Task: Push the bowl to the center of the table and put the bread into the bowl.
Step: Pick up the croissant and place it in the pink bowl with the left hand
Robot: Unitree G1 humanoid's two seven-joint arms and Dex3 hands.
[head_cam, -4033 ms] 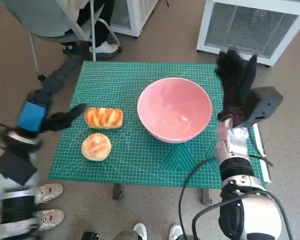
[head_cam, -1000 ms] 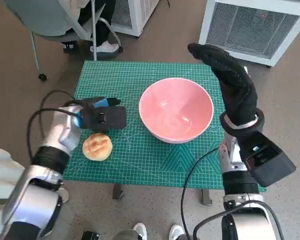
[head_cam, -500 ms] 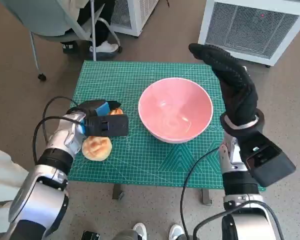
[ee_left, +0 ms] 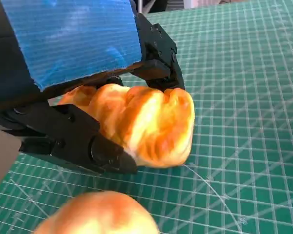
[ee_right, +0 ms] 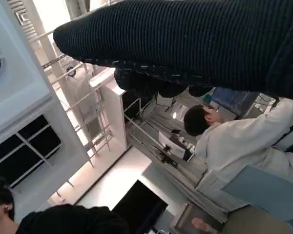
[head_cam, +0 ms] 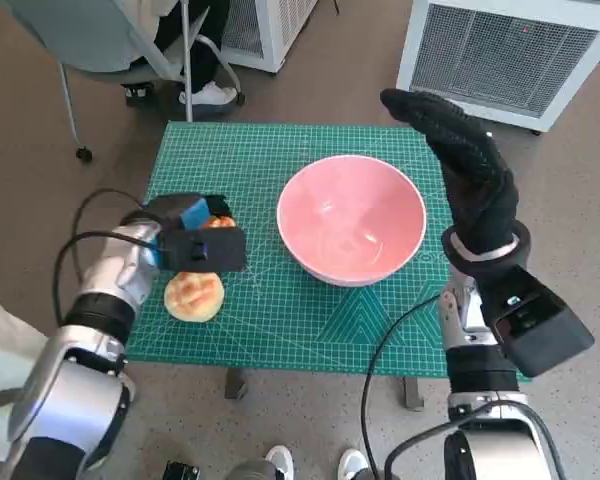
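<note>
Bread first, at the left of the green grid-marked surface: the long loaf — golden-brown, glossy, with darker streaks and a lumpy, braided-looking top — sits clamped in the left robot hand, black fingers closed around its sides under the blue-taped back. Whether it is lifted clear of the mat or touching it, I cannot tell. Just beside it, nearer the robot, lies the round bun, pale gold with a browner crown, resting on the mat and untouched.

Further right, around the middle of the surface, stands the pink bowl — wide, smooth, shiny inside, upright and holding nothing. It is apart from both pieces of bread.

Right again, the right robot hand in its black knitted glove is raised beside the bowl's far-right rim, fingers stretched out flat and together, grasping nothing; it is not touching the bowl. A white slatted unit stands on the floor beyond that corner.
</note>
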